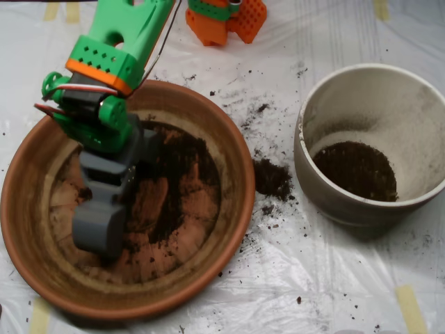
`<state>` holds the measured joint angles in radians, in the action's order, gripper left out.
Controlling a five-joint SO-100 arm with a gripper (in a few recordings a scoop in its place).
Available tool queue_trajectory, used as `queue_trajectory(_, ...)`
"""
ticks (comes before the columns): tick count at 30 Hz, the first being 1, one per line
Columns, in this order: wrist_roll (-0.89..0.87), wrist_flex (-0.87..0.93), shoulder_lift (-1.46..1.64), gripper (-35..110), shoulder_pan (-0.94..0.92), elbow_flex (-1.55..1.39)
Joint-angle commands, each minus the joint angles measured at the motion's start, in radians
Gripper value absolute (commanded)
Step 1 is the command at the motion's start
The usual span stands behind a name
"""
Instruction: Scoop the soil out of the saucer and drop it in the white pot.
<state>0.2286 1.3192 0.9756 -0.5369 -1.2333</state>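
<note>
The terracotta saucer (208, 132) fills the left half of the overhead view. Dark soil (182, 167) lies spread thinly across its ridged base, thickest toward the upper middle. My grey scoop (103, 226) hangs from the green and orange arm and reaches down into the saucer's left side, its tip near the base. The two shells are wide open. The white pot (417, 125) stands to the right, with a dark patch of soil (356, 170) at its bottom.
A small heap of spilled soil (272, 178) lies on the plastic sheet between saucer and pot, with crumbs scattered around. The orange gripper of a second arm sits at the top edge. Yellow tape strips (411, 306) mark the sheet.
</note>
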Motion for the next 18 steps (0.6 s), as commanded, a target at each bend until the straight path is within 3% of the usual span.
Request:
queue_trajectory(1,0.023,0.037,-0.025,41,-0.02,0.095)
queue_trajectory(11,0.06,0.041,-0.006,31,-0.051,0.055)
queue_trajectory(18,0.101,-0.072,0.147,31,-0.067,-0.179)
